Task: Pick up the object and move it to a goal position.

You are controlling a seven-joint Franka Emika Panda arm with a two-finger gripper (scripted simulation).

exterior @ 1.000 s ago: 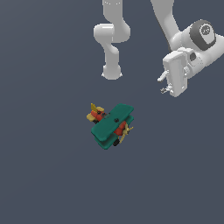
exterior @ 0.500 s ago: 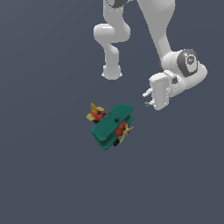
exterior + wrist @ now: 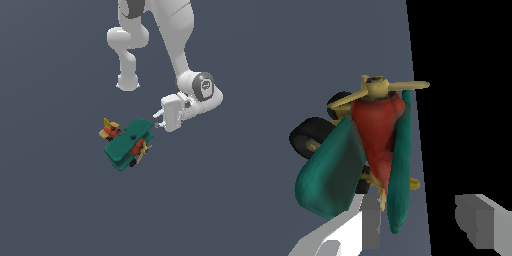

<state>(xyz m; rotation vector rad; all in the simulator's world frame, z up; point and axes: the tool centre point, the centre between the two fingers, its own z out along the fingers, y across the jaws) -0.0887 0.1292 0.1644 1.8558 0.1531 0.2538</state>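
Lying on the dark grey worktop [image 3: 55,200], the toy biplane [image 3: 128,144] sits near the middle of the exterior view, upright on its wheels, its two teal-green wings [image 3: 125,145] one above the other. Its yellow tail [image 3: 108,128] points toward the exterior view's left, while the yellow propeller [image 3: 143,152] and the black wheels [image 3: 133,163] lie at its lower right end. The red body [image 3: 377,137] shows between the wings.

The white arm [image 3: 176,45] comes down from the top of the exterior view, and its hand [image 3: 159,121] hangs just beside the upper right edge of the wings; whether it touches them cannot be told from there. The two short fingers [image 3: 161,115] point toward the plane.

In the wrist view the plane fills the frame, tail farthest from the camera, with the wheels [image 3: 311,138] off to one side. The hand's grey fingers [image 3: 370,220] stand apart, clasping nothing. One finger sits in front of the wing tips, the other [image 3: 478,220] well to the side against black background.
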